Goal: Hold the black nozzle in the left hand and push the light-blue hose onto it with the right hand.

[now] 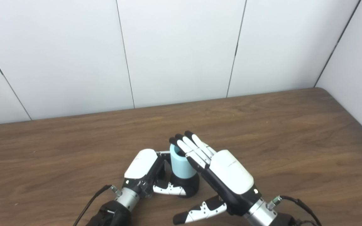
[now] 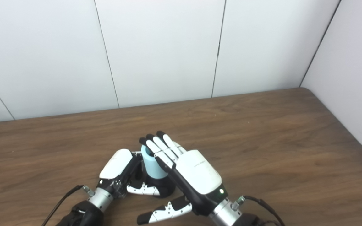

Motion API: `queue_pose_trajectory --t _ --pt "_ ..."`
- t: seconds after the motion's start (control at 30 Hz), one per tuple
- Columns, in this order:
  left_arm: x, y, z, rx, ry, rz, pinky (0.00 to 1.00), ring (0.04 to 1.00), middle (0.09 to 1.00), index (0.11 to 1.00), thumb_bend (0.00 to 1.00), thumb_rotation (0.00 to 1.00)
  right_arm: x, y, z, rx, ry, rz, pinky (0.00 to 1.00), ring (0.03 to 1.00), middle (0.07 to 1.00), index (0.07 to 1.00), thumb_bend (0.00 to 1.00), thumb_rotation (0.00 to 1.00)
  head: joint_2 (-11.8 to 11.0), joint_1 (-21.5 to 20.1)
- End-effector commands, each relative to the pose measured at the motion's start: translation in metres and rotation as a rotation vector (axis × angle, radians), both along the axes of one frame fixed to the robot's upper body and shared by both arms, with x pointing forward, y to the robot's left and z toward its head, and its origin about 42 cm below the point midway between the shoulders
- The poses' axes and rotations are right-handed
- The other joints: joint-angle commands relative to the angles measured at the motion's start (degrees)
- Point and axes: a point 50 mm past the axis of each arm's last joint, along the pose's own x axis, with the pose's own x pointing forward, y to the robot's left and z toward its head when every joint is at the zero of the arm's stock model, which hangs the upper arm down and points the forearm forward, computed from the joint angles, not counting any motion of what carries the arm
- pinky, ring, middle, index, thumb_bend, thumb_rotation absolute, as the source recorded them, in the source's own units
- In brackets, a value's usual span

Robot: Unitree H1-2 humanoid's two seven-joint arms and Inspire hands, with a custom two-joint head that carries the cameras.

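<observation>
Left hand (image 1: 145, 171) grasps black nozzle (image 1: 185, 185). Light-blue hose (image 1: 181, 163) stands upright on it; right hand (image 1: 223, 174) released, fingers extended alongside. Best: re-grip hose, press straight down.

Dark grained wood is seen on the table (image 1: 294, 131); matt light-blue hose (image 1: 181, 164) and glossy white hand shells are shown.

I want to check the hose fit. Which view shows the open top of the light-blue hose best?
The left eye view: the light-blue hose shows more of its dark opening beside the right hand fingers. In the right eye view those fingers cover more of the rim; less opening shows.
</observation>
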Motion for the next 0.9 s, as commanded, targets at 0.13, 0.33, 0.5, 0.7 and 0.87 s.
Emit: queue_pose_trajectory --t 0.13,0.33,0.5,0.7,0.87 --pt "-0.034 0.022 -0.074 0.255 0.266 -0.001 0.21 0.354 0.437 0.528 0.5 0.0 0.014 -0.008 0.025 0.17 -0.113 0.055 1.0 1.0 1.0 1.0 0.96 0.92 -0.34 0.18" --pt "-0.035 0.021 -0.075 0.255 0.267 0.005 0.2 0.35 0.434 0.529 0.49 0.0 0.019 -0.017 0.02 0.22 -0.168 0.053 1.0 1.0 1.0 1.0 1.0 0.92 -0.43 0.28" --pt "-0.035 0.021 -0.076 0.249 0.264 0.003 0.2 0.348 0.433 0.529 0.49 0.0 0.023 -0.025 0.011 0.307 -0.196 0.01 1.0 1.0 1.0 1.0 1.0 0.87 -0.43 0.39" --pt "-0.035 0.021 -0.076 0.248 0.27 0.007 0.2 0.352 0.433 0.528 0.5 0.0 0.027 -0.041 -0.009 0.37 -0.224 -0.115 1.0 1.0 1.0 1.0 0.93 0.86 -0.44 0.38" --pt "-0.035 0.022 -0.075 0.247 0.256 0.004 0.2 0.351 0.436 0.53 0.49 0.0 0.024 -0.05 -0.04 0.44 -0.131 -0.283 0.87 0.931 0.936 0.916 0.62 0.79 -0.42 0.31"
